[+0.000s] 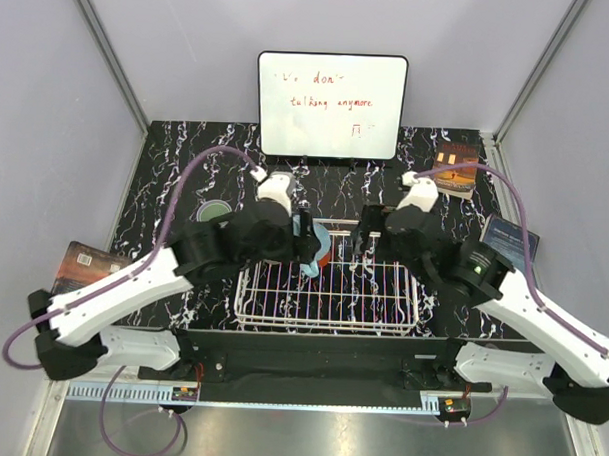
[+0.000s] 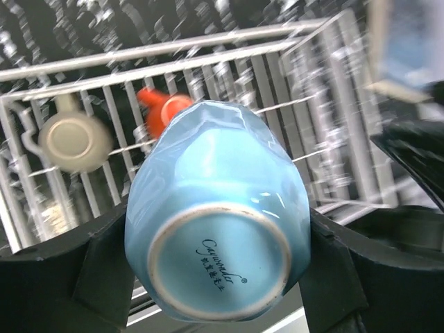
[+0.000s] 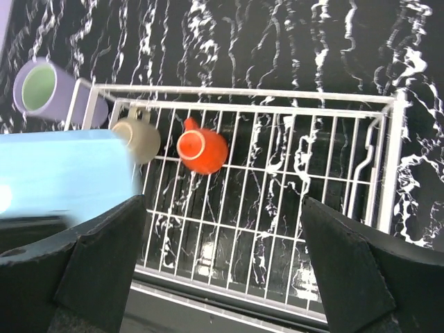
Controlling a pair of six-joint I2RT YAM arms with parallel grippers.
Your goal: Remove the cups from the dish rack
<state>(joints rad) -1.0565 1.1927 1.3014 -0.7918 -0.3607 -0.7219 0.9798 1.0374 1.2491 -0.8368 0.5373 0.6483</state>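
Left hand (image 2: 218, 267) full; right (image 3: 223, 269) seemingly spread

Overhead wide — wrists (close, downward) share rack (image 3: 243, 91).

We note light blue mug (image 2: 215, 208): glossy glazed ceramic; foot ring unglazed, matt. Red-orange cup (image 3: 201, 150): glossy glaze. Dish rack (image 3: 243, 91): white coated wire, smooth. Desk (image 3: 277, 41): black marble-look, polished. Left claw (image 2: 222, 270) fingers (image 2: 104, 270): matt blk plastic.
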